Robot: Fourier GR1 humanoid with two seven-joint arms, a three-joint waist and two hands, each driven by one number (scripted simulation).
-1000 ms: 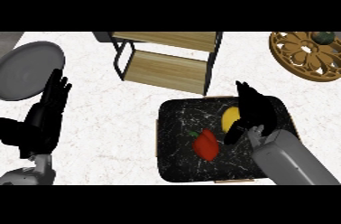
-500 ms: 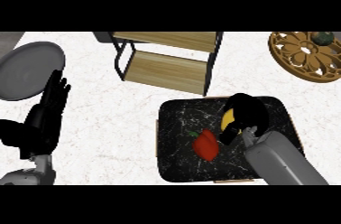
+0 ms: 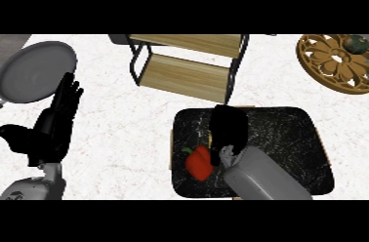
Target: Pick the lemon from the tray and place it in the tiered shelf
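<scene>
Two hands in view. R hand [image 3: 227,126] hung over the far-left part of the black tray [image 3: 288,133], fingers curled down in a tight bunch. No lemon visible anywhere on the tray, so prob. it sat hidden inside that curl, above the tray and not yet at the shelf. Red pepper [image 3: 199,163] lay just beside the wrist, on the tray. Tiered shelf [image 3: 187,75] stood straight ahead of the R hand and slightly left, just past the tray's far edge, boards running approx. left-right. L hand [image 3: 57,119] rested spread, fingers up, at the left and farther from the shelf opening, so the place was the R hand's job.
</scene>
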